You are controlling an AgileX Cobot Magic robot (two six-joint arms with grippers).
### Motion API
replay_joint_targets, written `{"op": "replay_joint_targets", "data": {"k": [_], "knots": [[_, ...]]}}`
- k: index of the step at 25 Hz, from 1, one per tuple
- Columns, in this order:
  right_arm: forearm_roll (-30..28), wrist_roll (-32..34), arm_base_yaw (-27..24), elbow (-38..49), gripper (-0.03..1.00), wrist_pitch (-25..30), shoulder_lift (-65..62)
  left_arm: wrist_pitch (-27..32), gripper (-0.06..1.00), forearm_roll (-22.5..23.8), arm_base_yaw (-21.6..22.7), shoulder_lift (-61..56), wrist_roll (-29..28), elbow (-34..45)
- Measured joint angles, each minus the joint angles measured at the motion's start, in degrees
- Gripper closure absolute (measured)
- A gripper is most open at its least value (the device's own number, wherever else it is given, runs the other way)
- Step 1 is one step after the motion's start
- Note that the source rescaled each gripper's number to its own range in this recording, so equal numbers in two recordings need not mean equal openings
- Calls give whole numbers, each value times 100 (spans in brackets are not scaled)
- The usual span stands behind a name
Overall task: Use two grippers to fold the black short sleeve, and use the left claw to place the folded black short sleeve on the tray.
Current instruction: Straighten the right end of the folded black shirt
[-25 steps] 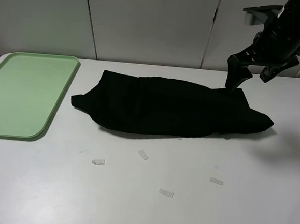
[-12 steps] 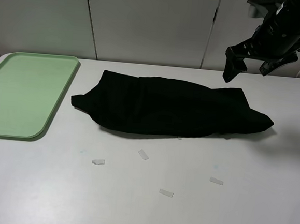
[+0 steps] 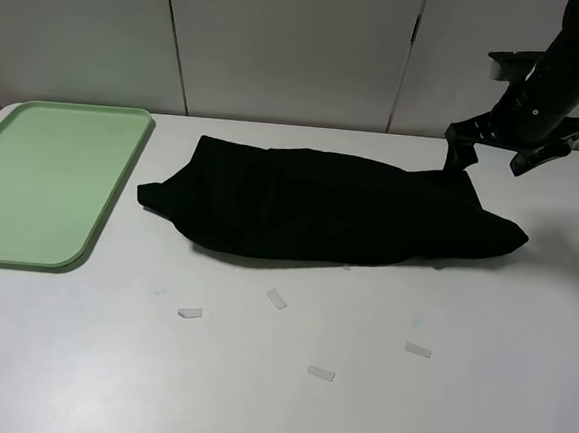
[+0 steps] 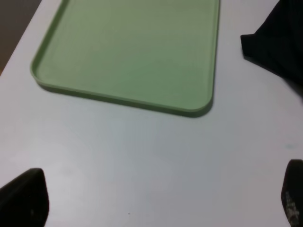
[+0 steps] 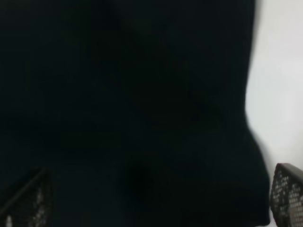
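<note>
From the high camera I see the shirt [image 3: 330, 215] lying as a long, plain black bundle across the middle of the worktop [image 3: 455, 410], nearer the far edge. The tray [image 3: 41, 182] sits at the left edge, apart from the shirt, showing bare green. My right hand [image 3: 490, 157] hangs spread wide above the shirt's right end.

Left wrist: my left hand [image 4: 158, 198], fingers wide apart, holds nothing over bare worktop beside the tray.

Right wrist: black cloth fills the view between the parted fingers.
</note>
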Motion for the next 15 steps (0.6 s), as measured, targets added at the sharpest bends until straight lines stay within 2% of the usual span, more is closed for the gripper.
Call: {"op": "replay_joint_targets", "data": {"k": [5,15], "knots": [[-43,-64,-205,-470,-3,27,522,0,-4,178,0,0,0,0],[-181,-241,-212,-1234,-3,268,1559,0,-4,382,0,0,5,0]]}}
